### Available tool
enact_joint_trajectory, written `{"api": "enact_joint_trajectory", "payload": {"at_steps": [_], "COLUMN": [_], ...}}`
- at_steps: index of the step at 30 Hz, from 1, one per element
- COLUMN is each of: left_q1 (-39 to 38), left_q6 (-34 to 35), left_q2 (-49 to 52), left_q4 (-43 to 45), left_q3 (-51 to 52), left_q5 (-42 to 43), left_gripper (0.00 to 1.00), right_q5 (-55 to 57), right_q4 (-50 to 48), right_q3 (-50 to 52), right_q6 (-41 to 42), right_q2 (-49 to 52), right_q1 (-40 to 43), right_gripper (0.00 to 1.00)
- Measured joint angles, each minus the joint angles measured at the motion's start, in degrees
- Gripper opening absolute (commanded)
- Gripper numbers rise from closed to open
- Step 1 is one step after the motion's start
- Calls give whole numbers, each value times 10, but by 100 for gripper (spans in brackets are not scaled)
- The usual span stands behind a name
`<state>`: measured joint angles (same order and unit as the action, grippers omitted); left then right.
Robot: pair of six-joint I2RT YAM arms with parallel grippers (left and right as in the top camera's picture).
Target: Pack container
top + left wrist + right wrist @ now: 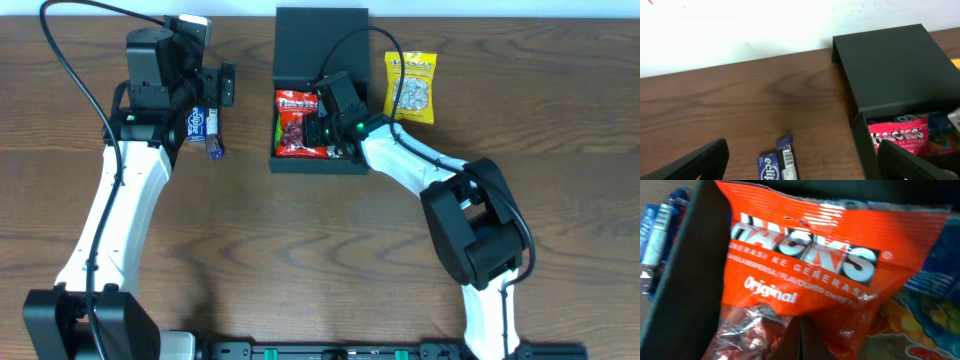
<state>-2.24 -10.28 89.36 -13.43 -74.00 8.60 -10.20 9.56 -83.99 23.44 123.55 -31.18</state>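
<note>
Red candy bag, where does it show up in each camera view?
Overhead: red candy bag in the container's left half.
Left wrist: red candy bag at lower right, inside the container.
Right wrist: red candy bag fills the frame.
Shared landmark: blue gum pack outside the container's left wall.

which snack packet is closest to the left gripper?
Blue Eclipse pack, on the table by the open left gripper. Red Hacks bag is in the container; yellow bag lies beyond it.

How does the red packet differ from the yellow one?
The red packet lies inside the container; the yellow packet lies on the table beside it. The right pincer partly covers the red packet; the yellow packet lies clear of both arms. Both are snack packets.
</note>
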Motion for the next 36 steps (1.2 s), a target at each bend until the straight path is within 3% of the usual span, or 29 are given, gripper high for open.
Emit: {"api": "enact_joint_trajectory", "payload": {"at_steps": [12,18,19,22,27,30,34,36], "left_q1": [0,0,0,0,0,0,0,0], "left_q6": [0,0,0,5,9,11,24,32], "left_q2": [0,0,0,0,22,68,127,146], "left_q4": [-1,-26,-31,-44,-53,-49,-42,-40], "left_q3": [0,0,0,0,0,0,0,0], "left_q5": [0,0,0,0,16,47,77,86], "left_gripper": [95,95,100,72,52,29,9,6], "right_q5": [-70,-80,-75,-52,-5,17,43,51], "right_q4": [-5,27,41,70,110,150,202,219], "right_q3": [0,0,0,0,-1,-2,-2,-2], "right_q6": [0,-1,-1,-1,0,0,7,14], "right_q2": [-6,-78,-103,-147,-185,-185,-179,-174], "right_q1": [8,46,58,77,101,115,130,135], "right_gripper": [1,1,1,1,1,1,1,1]}}
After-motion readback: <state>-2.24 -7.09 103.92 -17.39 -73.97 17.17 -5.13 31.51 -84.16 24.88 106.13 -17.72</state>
